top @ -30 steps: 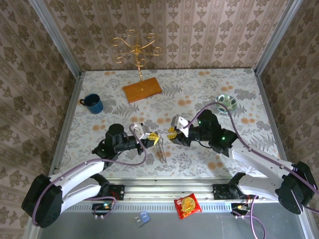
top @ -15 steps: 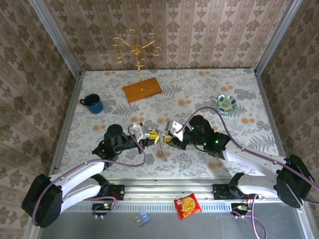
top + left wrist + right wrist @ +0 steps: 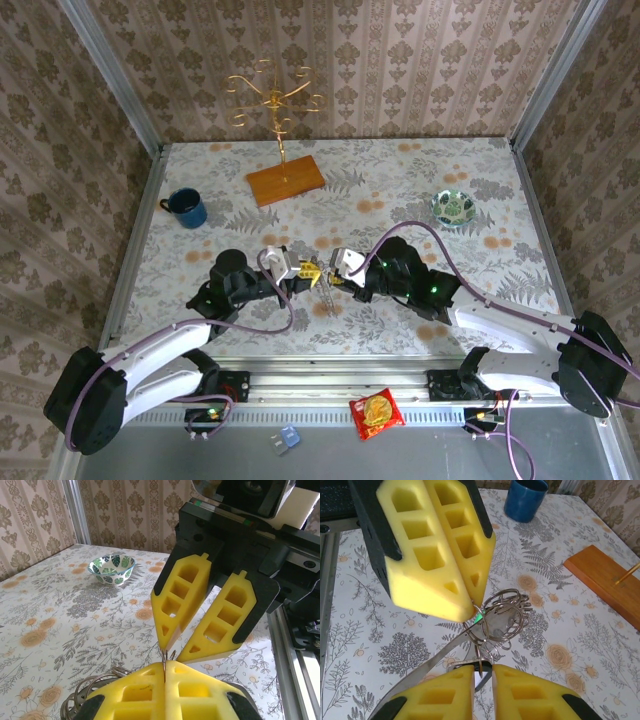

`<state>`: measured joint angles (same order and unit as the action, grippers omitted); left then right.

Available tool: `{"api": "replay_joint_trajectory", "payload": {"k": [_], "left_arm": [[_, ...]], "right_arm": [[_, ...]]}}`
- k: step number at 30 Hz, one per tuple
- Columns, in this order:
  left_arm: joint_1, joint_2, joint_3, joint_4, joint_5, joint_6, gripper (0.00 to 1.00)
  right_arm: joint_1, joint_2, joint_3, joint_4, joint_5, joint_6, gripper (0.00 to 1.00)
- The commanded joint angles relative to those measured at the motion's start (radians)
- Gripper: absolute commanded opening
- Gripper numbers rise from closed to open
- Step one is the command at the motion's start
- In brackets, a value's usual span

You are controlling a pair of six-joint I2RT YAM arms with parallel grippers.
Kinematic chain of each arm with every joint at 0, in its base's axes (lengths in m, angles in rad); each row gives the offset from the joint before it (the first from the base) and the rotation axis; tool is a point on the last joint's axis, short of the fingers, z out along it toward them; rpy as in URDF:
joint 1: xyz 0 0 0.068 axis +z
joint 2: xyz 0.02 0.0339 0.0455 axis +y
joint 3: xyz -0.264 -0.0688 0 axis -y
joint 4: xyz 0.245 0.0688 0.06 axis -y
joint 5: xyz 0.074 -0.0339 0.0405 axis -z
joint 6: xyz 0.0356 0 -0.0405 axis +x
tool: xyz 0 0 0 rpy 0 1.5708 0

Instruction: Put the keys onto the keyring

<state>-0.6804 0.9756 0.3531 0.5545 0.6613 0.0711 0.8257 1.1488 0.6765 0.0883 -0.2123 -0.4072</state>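
The keyring (image 3: 504, 614), likely light and springy, is clamped above the bench (image 3: 380, 645) in the left jaws; the dark key (image 3: 480, 668), best pinched by its head, is not yet gripped by the right jaws, which are still closing.

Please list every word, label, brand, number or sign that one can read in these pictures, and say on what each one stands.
No text is readable in any view.
Print on the red packet: too small to read.
Marks on the blue thing, if any: too small to tell.
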Motion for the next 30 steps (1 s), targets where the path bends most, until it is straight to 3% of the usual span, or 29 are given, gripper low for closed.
{"api": "replay_joint_trajectory", "payload": {"k": [1,13,20,24,30], "left_arm": [[-0.006,0.000,-0.006,0.060,0.001,-0.024,0.00],[-0.010,0.032,-0.007,0.089,-0.011,-0.027,0.00],[-0.011,0.052,-0.018,0.114,-0.011,-0.029,0.00],[-0.012,0.055,-0.033,0.132,-0.011,-0.031,0.00],[-0.011,0.075,-0.082,0.243,-0.011,-0.047,0.00]], "right_arm": [[0.012,-0.012,-0.003,0.025,0.017,-0.024,0.15],[0.045,0.012,0.017,0.001,-0.026,-0.056,0.01],[0.059,0.028,0.020,-0.004,-0.020,-0.074,0.00],[0.046,0.011,0.004,0.001,-0.010,-0.040,0.20],[-0.097,-0.055,-0.065,0.059,-0.236,0.136,0.25]]}}
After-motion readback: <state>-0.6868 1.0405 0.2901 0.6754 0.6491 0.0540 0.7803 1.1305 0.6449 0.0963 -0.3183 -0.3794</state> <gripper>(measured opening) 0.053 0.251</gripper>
